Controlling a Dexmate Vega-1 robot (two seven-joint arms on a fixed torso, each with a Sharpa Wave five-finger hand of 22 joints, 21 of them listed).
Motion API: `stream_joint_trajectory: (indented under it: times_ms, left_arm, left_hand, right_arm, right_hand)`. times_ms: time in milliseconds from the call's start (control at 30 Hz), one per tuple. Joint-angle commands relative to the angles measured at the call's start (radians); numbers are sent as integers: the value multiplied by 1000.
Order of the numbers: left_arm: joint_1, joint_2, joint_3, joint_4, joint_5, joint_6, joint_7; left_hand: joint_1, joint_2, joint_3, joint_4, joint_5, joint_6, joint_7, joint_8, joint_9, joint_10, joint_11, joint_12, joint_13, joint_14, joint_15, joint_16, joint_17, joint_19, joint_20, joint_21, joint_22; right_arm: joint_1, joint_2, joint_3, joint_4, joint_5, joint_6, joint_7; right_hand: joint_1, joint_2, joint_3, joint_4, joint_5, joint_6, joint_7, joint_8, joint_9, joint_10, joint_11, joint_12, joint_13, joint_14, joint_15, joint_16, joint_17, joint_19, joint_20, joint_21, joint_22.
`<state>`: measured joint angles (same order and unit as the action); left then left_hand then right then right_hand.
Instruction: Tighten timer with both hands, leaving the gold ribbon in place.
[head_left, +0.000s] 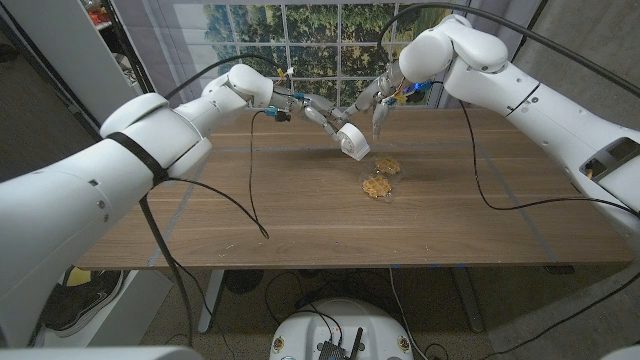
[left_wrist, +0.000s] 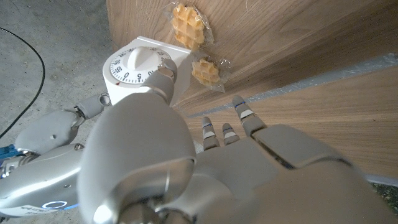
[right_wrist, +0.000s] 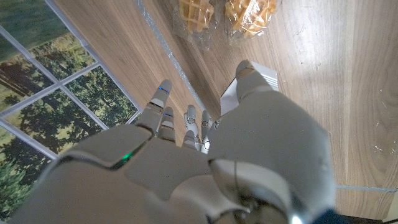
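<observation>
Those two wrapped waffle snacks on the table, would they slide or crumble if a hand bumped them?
The wrapped waffles look small and flat, so probably light and easily pushed. Their clear, crinkly wrap likely slides on the smooth wooden table. The waffle inside could crumble under pressure.

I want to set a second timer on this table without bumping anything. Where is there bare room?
The near half of the table, from the front edge up to the wrapped waffles, is bare apart from two cables. It is crowded at the far middle, where the left hand and right hand meet at the timer.
</observation>
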<state>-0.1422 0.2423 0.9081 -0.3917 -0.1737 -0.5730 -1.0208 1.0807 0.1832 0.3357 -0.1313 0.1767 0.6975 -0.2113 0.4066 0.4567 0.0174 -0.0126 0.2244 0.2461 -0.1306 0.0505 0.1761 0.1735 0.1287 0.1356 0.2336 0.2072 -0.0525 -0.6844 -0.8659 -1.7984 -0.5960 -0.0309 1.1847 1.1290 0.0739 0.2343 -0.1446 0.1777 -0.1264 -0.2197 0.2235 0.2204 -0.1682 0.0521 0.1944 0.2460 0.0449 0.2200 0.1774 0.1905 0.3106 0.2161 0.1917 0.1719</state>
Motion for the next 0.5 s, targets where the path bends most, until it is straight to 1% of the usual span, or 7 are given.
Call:
stream_joint_trajectory:
  times_ms: [33, 200, 233, 300, 500]
  left_arm:
    - [4, -1, 2, 2, 24, -14, 48]
    - [3, -6, 6, 8, 29, -6, 70]
    - [3, -8, 7, 10, 29, -2, 74]
    - [3, -11, 9, 12, 28, 5, 79]
    - [5, -14, 10, 15, 17, 15, 77]
  left_hand:
    - [0, 9, 42, 31, -2, 99, 96, 17, 86, 1, 10, 4, 0, 1, 4, 7, 2, -7, 4, 8, 2]
    - [1, 9, 44, 31, -2, 99, 102, 19, 91, 5, 13, 6, -1, 4, 5, 9, 3, -6, 4, 10, 2]
    - [1, 9, 44, 31, -2, 99, 97, 19, 92, 6, 13, 7, -1, 5, 5, 9, 3, -5, 4, 10, 2]
    - [1, 9, 45, 31, -2, 99, 98, 20, 95, 7, 14, 8, -1, 6, 6, 9, 3, -5, 5, 10, 2]
    - [2, 9, 47, 32, -2, 95, 99, 19, 101, 9, 11, 9, -2, 7, 6, 10, 3, -2, 3, 13, 2]
  right_arm:
    - [84, 64, -69, 38, 2, -96, 141]
    - [104, 77, -84, 51, 17, -102, 146]
    - [106, 79, -85, 54, 22, -101, 144]
    - [111, 84, -91, 61, 28, -99, 141]
    - [106, 92, -102, 70, 37, -103, 104]
  right_hand:
    - [-5, 3, -4, 4, 2, 6, -3, 5, 1, -160, 9, 1, -2, -11, 2, -2, 0, -4, 1, -3, 3]
    - [-7, 4, -5, 5, 3, 7, -3, 5, 1, -163, 11, 0, -5, -15, 2, -2, -1, -5, 1, -3, 3]
    - [-7, 4, -5, 5, 3, 7, -3, 5, 1, -163, 10, 0, -5, -15, 2, -2, -1, -5, 1, -3, 3]
    - [-8, 4, -5, 6, 3, 7, -3, 4, 1, -164, 10, 0, -7, -16, 2, -2, -2, -6, 1, -3, 3]
    - [-10, 4, -6, 7, 4, 6, -3, 3, 0, -164, 12, 0, -9, -17, 2, -1, -3, -6, 1, -2, 3]
